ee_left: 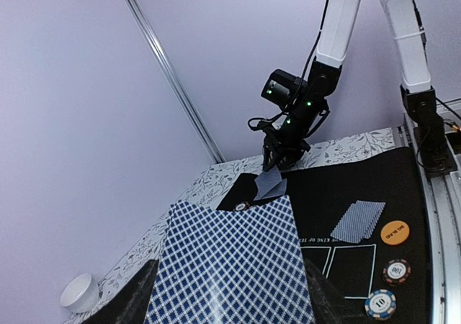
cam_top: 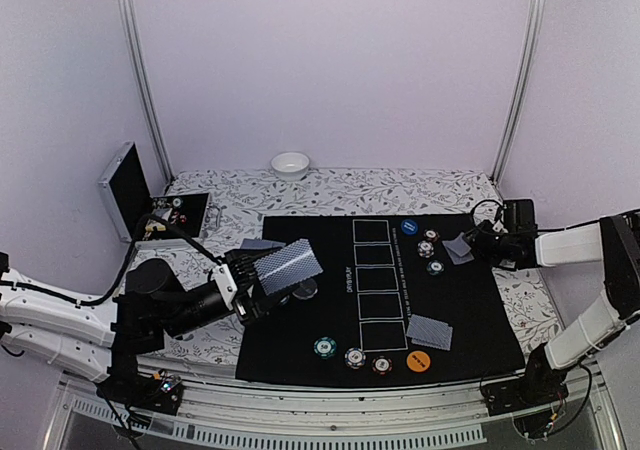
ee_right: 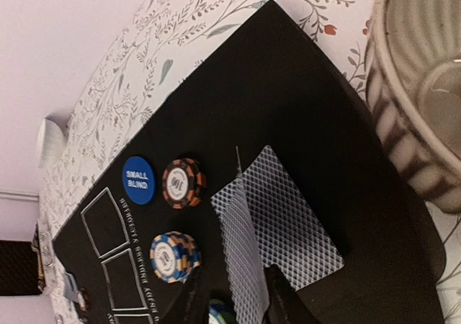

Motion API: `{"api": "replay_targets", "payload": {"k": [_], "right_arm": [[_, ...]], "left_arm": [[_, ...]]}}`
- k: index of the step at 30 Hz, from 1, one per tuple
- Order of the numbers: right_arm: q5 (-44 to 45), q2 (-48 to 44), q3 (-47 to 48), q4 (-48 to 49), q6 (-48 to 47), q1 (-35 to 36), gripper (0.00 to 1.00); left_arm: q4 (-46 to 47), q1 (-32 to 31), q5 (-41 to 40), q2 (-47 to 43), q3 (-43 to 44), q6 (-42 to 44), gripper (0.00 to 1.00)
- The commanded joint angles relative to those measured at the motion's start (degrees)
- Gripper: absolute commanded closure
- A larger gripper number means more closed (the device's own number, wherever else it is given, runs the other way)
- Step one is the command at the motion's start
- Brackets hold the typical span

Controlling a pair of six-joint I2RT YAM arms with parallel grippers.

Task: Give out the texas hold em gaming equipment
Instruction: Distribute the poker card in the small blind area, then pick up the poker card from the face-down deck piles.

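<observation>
**Two seats set, a third with a chip showing**

Your left gripper (cam_top: 264, 276) is clamped on the deck (cam_top: 289, 262), held above the black mat's (cam_top: 470, 310) left half. On the mat's near edge lie dealt cards (cam_top: 430, 332), three poker chips (cam_top: 355, 357) and the orange button (cam_top: 419, 361). At its far-right corner your right gripper (cam_top: 478, 240) sits over more cards (cam_top: 458, 249) (clamped or not, I cannot tell). The left edge has a chip too.

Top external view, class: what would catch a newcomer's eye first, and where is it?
The left claw holds up a checked-back card over the left edge of the black mat. Across the mat, the right claw sits at two more cards beside three chips at the far right. An orange disc stands out at the mat's near edge.
</observation>
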Motion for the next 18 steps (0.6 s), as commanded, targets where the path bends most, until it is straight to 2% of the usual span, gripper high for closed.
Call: {"api": "replay_targets", "payload": {"k": [1, 4, 10, 13, 15, 18], "right_arm": [[0.6, -6.39, -1.76, -0.25, 0.34, -0.21, 0.51], [2.53, -10.86, -2.38, -2.76, 0.82, -0.21, 0.4], [6.07, -21.83, -1.85, -7.87, 0.63, -0.2, 0.31], [1.93, -26.43, 0.86, -9.18, -3.44, 0.64, 0.3], [-2.15, -27.55, 4.43, -9.98, -8.38, 4.07, 0.27], [-5.28, -26.65, 11.63, -13.34, -19.34, 16.55, 0.18]], "left_arm": [[-0.02, -0.97, -0.72, -0.96, -0.32, 0.37, 0.41], [-0.17, -0.93, -0.83, -1.07, -0.19, 0.48, 0.41], [-0.48, -1.0, 0.04, -1.15, 0.02, 0.32, 0.41], [-0.27, -1.0, 1.71, -0.97, 0.06, 0.58, 0.41], [0.25, -1.02, 3.18, -0.83, 0.16, 0.86, 0.41], [1.01, -0.95, 5.19, -0.2, 0.53, 1.18, 0.41]]}}
